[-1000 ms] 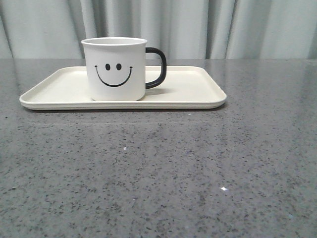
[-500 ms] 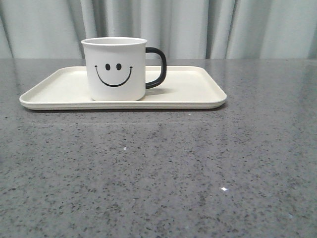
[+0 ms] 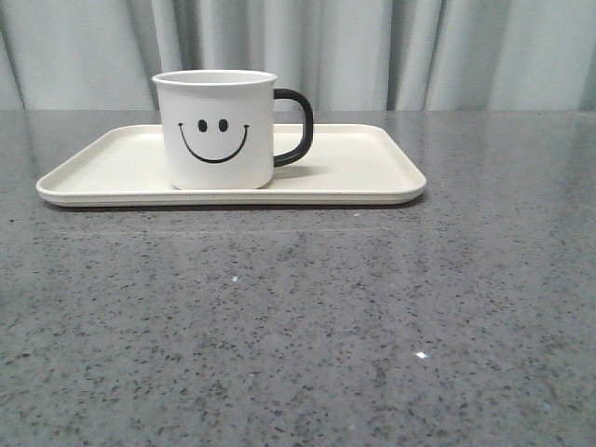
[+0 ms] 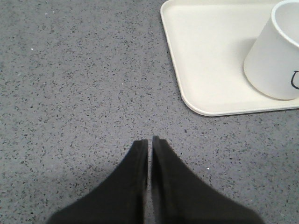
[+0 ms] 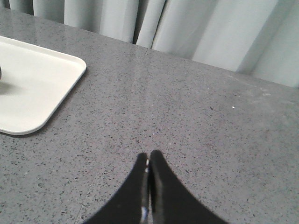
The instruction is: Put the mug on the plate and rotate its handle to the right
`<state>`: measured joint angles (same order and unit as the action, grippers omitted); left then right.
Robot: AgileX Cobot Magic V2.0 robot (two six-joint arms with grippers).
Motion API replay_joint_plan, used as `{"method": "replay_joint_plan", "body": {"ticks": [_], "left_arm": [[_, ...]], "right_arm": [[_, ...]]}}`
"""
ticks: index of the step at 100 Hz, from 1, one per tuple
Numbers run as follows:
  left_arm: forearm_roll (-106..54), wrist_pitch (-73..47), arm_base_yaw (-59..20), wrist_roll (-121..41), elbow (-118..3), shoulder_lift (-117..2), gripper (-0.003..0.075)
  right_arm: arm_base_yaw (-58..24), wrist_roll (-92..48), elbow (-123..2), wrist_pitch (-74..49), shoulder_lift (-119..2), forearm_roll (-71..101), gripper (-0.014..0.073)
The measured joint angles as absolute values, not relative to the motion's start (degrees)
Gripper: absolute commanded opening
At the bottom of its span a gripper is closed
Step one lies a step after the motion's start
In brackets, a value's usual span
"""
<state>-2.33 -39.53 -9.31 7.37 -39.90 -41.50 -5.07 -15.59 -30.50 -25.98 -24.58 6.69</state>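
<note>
The white mug (image 3: pixel 214 130) with a black smiley face stands upright on the cream plate (image 3: pixel 363 172), left of the plate's middle. Its black handle (image 3: pixel 296 127) points right in the front view. The left wrist view shows the mug's side (image 4: pixel 273 53) on the plate, in from the corner (image 4: pixel 196 70). My left gripper (image 4: pixel 149 142) is shut and empty over the bare table, short of the plate. My right gripper (image 5: pixel 149 156) is shut and empty over the table, apart from the plate's corner (image 5: pixel 42 88). Neither gripper shows in the front view.
The grey speckled table (image 3: pixel 307 317) spreads in front of the plate. A pale curtain (image 3: pixel 372 47) hangs behind the table's far edge.
</note>
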Motion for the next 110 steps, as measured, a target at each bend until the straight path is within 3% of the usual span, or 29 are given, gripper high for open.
{"method": "replay_joint_plan", "body": {"ticks": [110], "left_arm": [[-2.33, -38.66, -9.31, 7.37, -39.9, -41.5, -0.002]], "right_arm": [[-5.07, -15.59, -30.5, -25.98, -24.58, 6.69, -0.0065]]}}
